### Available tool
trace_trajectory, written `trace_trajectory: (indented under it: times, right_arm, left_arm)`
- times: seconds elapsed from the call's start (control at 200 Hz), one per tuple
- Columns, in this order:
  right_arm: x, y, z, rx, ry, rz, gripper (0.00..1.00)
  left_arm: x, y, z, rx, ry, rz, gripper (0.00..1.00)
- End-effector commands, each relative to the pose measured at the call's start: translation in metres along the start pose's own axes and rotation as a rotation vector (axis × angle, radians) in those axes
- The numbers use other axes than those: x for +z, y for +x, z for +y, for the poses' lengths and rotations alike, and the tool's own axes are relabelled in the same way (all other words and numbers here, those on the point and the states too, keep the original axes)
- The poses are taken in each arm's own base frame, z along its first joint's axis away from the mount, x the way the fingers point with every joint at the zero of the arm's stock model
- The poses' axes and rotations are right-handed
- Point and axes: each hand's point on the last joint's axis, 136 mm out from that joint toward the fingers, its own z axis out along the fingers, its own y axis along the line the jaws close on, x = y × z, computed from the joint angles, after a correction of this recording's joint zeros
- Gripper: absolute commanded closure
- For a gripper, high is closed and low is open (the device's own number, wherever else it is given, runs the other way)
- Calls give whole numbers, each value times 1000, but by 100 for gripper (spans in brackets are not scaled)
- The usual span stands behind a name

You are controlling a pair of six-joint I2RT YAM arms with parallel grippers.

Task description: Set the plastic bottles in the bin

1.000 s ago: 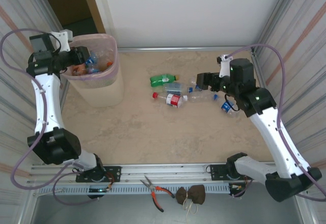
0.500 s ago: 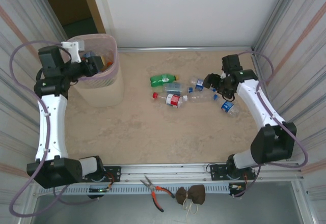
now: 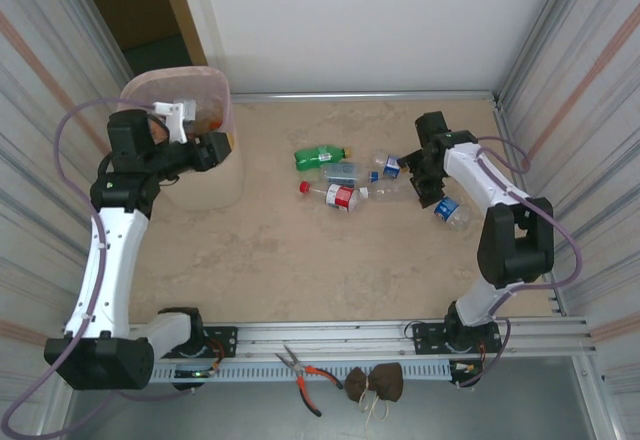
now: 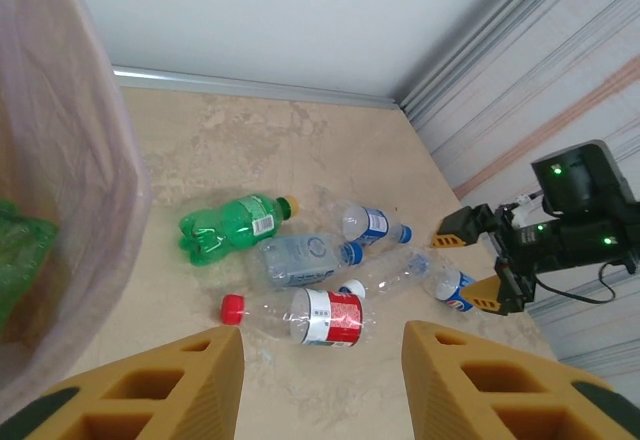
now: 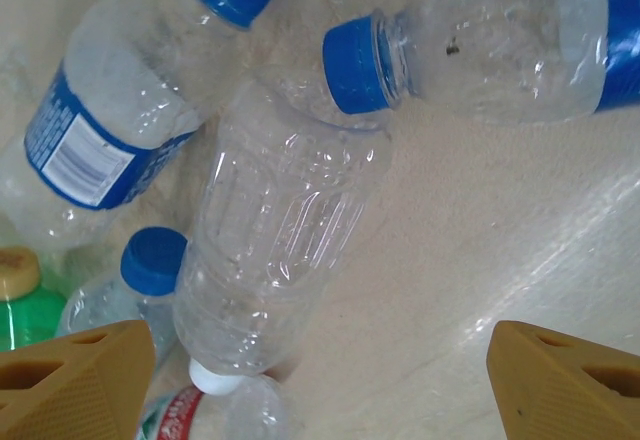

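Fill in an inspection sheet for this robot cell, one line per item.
Surface: beige table, bare in front.
Job's things: six bottles lie mid-table; pink bin far left.
Clutter: pliers and two brown pouches on the near rail.
Grippers: left gripper open, empty, beside the bin; right gripper open over a clear bottle.
Cables: purple cables loop out at both sides.
Surroundings: ribbed side walls, white back wall.

ROBOTICS LAB TEST CELL: Ribbed metal panels (image 3: 590,70) wall in a marble-patterned tabletop (image 3: 300,270). The white left arm (image 3: 105,250) and right arm (image 3: 478,172) are bolted to an aluminium rail (image 3: 330,338) at the near edge, where pliers (image 3: 303,372) lie.
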Motion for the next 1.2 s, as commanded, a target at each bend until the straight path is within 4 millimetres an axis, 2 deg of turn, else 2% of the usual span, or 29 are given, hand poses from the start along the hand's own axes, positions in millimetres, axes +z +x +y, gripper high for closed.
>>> trace_trajectory:
  times: [0.0, 0.13, 0.511, 0.802, 1.197]
  right_arm:
    - [2, -4, 16, 153, -17, -50, 15]
    - [18, -6, 15, 202, 22, -48, 15]
    - [49, -9, 10, 277, 70, -14, 16]
    - [73, -2, -1, 296, 105, 25, 19]
    - [83, 1, -22, 309, 143, 16, 27]
  left_arm:
    - [-5, -5, -8, 9, 15, -38, 54]
    - [-8, -4, -10, 8, 15, -43, 54]
    - [-10, -2, -14, 13, 23, -44, 54]
    - [-12, 1, -15, 9, 25, -42, 54]
    - [-13, 1, -16, 8, 28, -47, 54]
